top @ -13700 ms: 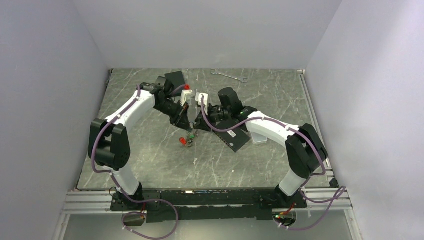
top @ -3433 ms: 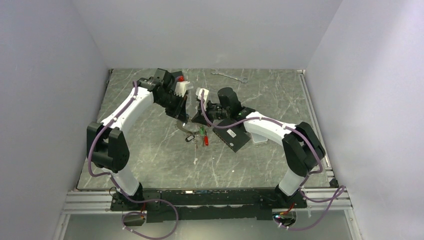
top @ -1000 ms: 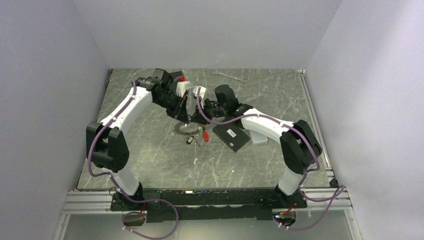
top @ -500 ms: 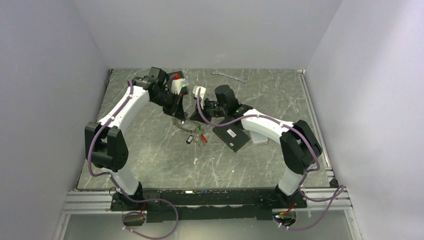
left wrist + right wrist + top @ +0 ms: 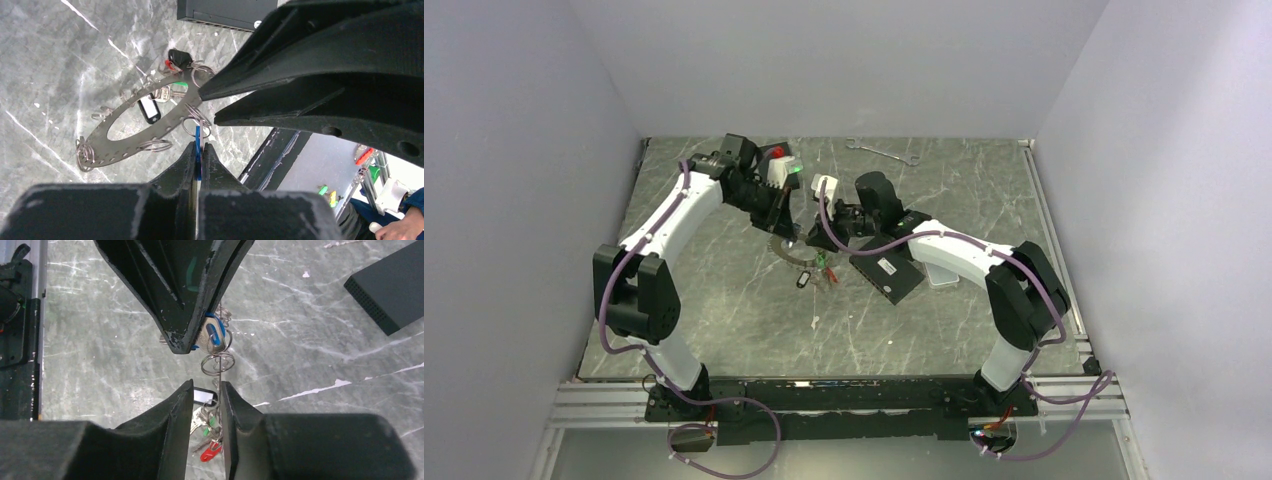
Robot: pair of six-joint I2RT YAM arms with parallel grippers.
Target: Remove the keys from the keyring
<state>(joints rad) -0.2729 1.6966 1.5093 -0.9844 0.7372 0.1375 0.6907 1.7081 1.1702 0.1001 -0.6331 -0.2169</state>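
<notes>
Fingers of the left gripper [image 5: 198, 150] pinch a blue key [image 5: 214, 337] tight. Left wrist view shows the keyring [image 5: 150, 135] as a flat oval reaching between the jaws of the right gripper [image 5: 206, 387]. Right wrist view shows only its thin edge there, jaws narrowly apart, grip unclear, other keys [image 5: 207, 432] just beyond.
</notes>
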